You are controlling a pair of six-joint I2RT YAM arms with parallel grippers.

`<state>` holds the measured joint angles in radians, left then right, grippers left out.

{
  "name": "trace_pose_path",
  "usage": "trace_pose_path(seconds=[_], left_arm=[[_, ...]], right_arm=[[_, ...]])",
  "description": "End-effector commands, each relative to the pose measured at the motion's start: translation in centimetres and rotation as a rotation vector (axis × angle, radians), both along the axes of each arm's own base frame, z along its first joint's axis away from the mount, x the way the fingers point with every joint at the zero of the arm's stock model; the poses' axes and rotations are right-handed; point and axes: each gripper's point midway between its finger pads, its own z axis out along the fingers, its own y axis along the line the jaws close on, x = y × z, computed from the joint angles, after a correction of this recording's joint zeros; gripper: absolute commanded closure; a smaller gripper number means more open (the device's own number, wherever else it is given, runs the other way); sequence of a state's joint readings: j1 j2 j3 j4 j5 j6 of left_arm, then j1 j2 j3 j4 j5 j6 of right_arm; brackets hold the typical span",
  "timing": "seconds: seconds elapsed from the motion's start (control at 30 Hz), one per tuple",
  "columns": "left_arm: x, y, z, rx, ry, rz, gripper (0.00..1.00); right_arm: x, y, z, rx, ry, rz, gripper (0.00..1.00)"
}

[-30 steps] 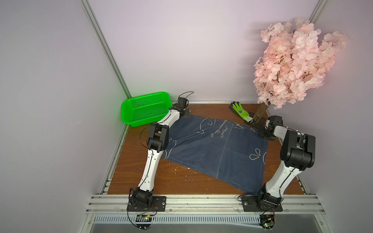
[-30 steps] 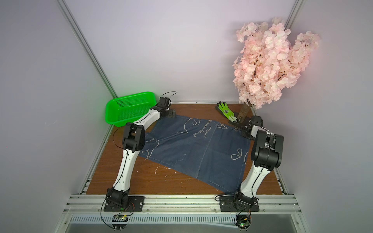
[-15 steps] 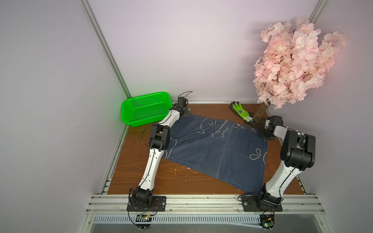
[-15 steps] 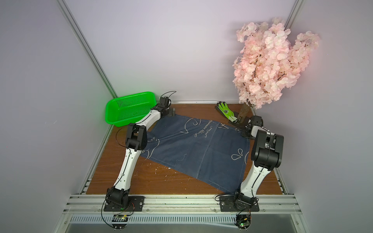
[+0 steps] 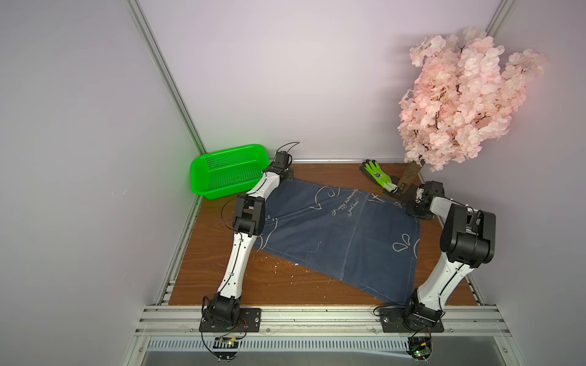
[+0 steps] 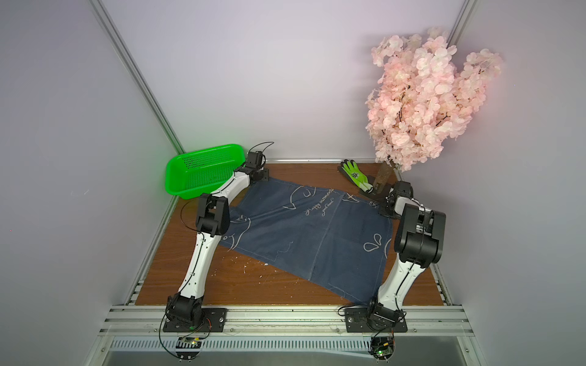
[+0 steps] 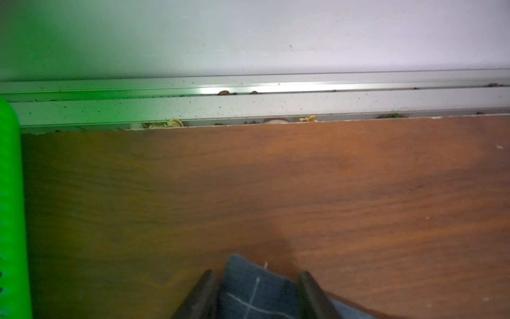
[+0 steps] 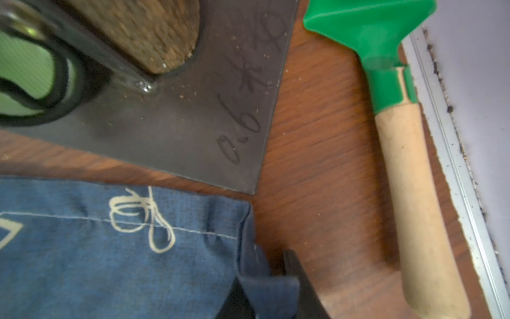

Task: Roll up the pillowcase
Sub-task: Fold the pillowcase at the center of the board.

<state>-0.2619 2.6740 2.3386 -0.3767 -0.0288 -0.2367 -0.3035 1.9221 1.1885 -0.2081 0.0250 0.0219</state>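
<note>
The pillowcase [image 5: 333, 240] is seen spread flat on the wooden table [image 5: 285, 285], at the centre of both top views. It is turned askew. Its long axis runs from the left of the frame towards the right and dips towards the lower right. The far long edge rises to a corner at the upper left, beside the green basket [image 5: 228, 171]. A pale seam crosses it along the short direction, and the cursive lettering slants up towards the upper right.

The far left corner is met by the left gripper [image 7: 256, 276]. In the left wrist view the jaws are set apart with the denim corner filling the space between them. Whether the cloth is pinched cannot be told.

The far right corner is held by the right gripper [image 8: 265, 276]. There the jaws are drawn in on a bunched fold of the hem. That corner lies just beside the dark base plate [image 8: 179, 124] of the blossom tree [image 5: 459, 104]. A glove [image 5: 379, 174] and a trowel [image 8: 414, 193] lie near it.
</note>
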Motion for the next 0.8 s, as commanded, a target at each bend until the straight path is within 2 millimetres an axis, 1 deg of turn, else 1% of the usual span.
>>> trace_pose_path(seconds=[0.0,0.03,0.13,0.2,0.23,0.3,0.37,0.47,0.63,0.77], left_arm=[[-3.1,-0.3,-6.0,-0.01,0.183,-0.043,0.68],[-2.9,-0.3,-5.8,-0.016,0.175,-0.042,0.75],[-2.1,-0.3,-4.3,-0.031,0.133,-0.042,0.81],[-1.6,-0.4,-3.4,-0.045,0.105,-0.045,0.9],[-1.3,-0.5,-2.9,-0.053,0.09,-0.049,0.94],[-0.8,-0.6,-1.9,-0.066,0.06,-0.051,1.0],[-0.3,-0.9,-0.8,-0.081,0.026,-0.058,1.0],[0.6,-1.6,1.9,-0.111,-0.046,-0.083,1.0],[2.0,-2.0,7.8,-0.129,-0.193,-0.11,1.0],[2.4,-2.4,12.1,-0.15,-0.286,-0.129,1.0]], right_arm=[[-0.1,-0.1,1.2,-0.011,0.004,0.004,0.79],[-0.1,-0.1,1.3,-0.01,-0.001,0.005,0.8],[0.0,0.0,1.6,-0.008,-0.012,0.008,0.81],[0.2,0.1,1.8,-0.006,-0.021,0.011,0.82],[0.3,0.2,2.0,-0.002,-0.028,0.014,0.84],[0.5,0.3,2.5,0.0,-0.046,0.02,0.86],[0.7,0.5,3.1,0.0,-0.064,0.027,0.87],[0.9,0.7,4.5,-0.01,-0.098,0.039,0.89],[0.8,1.2,7.0,-0.023,-0.167,0.064,0.92],[0.2,1.5,8.1,-0.038,-0.196,0.082,0.92]])
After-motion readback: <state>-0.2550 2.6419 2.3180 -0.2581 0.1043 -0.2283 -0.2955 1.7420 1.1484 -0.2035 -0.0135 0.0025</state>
